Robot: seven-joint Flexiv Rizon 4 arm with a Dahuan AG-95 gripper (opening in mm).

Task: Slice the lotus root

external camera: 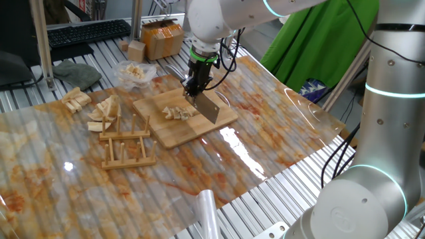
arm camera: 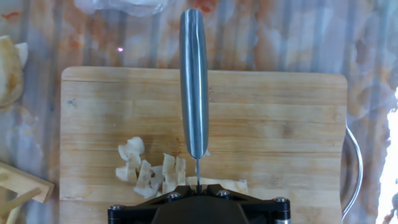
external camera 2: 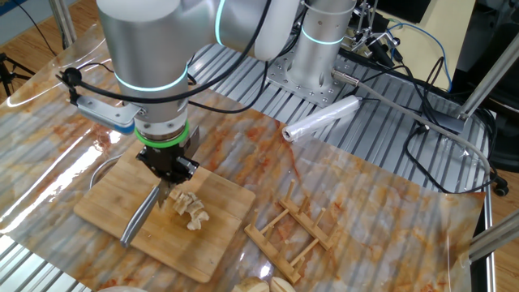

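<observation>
Your pincer point(external camera: 197, 84) is clamped tight on the knife point(arm camera: 194, 81), and the lotus root point(arm camera: 151, 170), lying in light, crisp, brittle bits on the wooden board point(arm camera: 280, 124), will likely skid, so press straight down.

No readable text, label or number anywhere.

The lotus root point(arm camera: 152, 171) bits are pale cream on a honey-tan wooden board point(arm camera: 280, 124) with fine straight grain. The knife point(arm camera: 194, 81) is plain silver-grey steel, and the bench point(external camera: 60, 179) is beige marbled with rusty orange streaks.
</observation>
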